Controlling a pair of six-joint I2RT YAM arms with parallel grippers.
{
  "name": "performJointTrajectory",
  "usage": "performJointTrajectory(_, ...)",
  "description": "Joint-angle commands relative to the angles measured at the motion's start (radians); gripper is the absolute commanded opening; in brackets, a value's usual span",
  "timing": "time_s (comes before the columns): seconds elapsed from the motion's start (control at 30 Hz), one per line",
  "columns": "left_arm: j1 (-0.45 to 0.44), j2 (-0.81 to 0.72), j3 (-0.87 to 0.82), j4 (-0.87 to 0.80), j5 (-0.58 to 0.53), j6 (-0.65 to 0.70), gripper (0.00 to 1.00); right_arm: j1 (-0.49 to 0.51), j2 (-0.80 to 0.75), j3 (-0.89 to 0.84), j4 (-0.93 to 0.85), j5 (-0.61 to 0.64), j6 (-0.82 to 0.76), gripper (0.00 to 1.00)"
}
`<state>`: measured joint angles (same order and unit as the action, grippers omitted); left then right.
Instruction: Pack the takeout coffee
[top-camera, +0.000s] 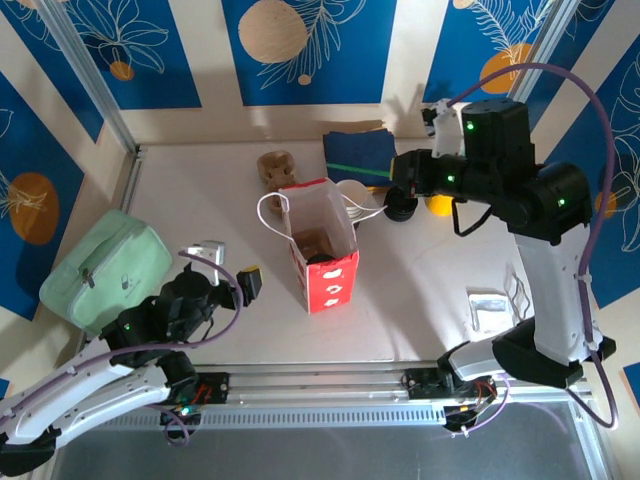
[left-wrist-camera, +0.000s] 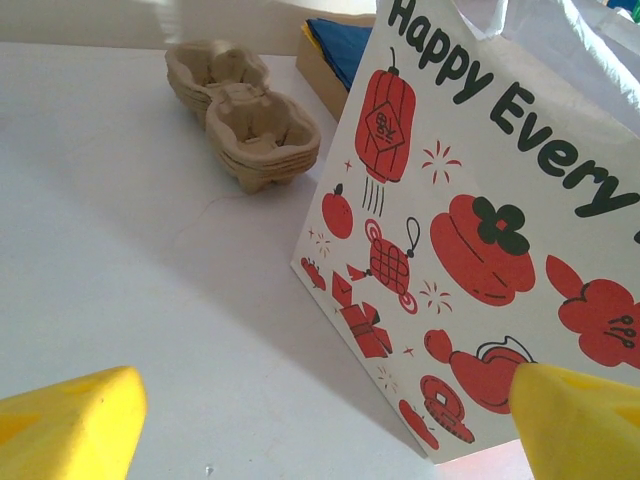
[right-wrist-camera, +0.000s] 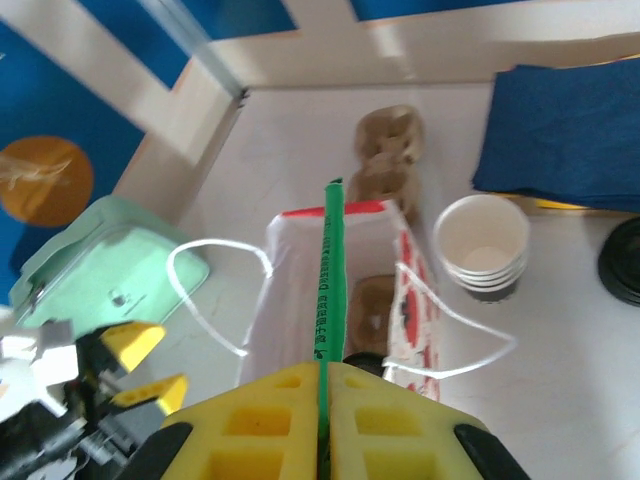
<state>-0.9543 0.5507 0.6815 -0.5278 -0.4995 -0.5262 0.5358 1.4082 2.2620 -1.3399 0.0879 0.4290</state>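
A stack of white-rimmed paper cups (right-wrist-camera: 487, 245) stands on the table right of the red-and-white paper bag (right-wrist-camera: 290, 290), and is seen from above as cups (top-camera: 352, 194) beside the bag (top-camera: 335, 280). My right gripper (right-wrist-camera: 322, 368) hovers high to the right of the bag's open mouth, shut on a thin green wrapped stick (right-wrist-camera: 326, 280) that points forward. A brown carton piece and a dark round thing (right-wrist-camera: 368, 312) lie inside the bag. My left gripper (left-wrist-camera: 330, 440) is open, above the table left of the bag (left-wrist-camera: 480, 200), with nothing between its yellow fingers (left-wrist-camera: 70, 425).
A stack of brown pulp cup carriers (left-wrist-camera: 245, 120) sits behind the bag. Navy napkins (right-wrist-camera: 565, 130) lie at the back, with a black lid (right-wrist-camera: 625, 262) to the right. A mint-green pouch (top-camera: 105, 268) lies at the left edge. Foil packets (top-camera: 490, 305) lie near the right arm's base.
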Motion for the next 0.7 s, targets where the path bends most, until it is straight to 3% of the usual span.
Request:
performJointTrajectory(0.0, -0.006, -0.014, 0.032, -0.018, 0.001, 0.001, 0.93, 0.077, 0.038, 0.046, -0.068, 0.002, 0.015, 0.1)
performJointTrajectory(0.3, -0.006, -0.015, 0.028, -0.028, -0.012, -0.003, 0.93, 0.29, 0.119, 0.053, -0.185, 0.261, 0.031, 0.09)
performJointTrajectory(0.67, -0.006, -0.001, 0.015, -0.011, -0.013, -0.011, 0.93, 0.361, 0.269, 0.053, -0.188, 0.32, 0.034, 0.09)
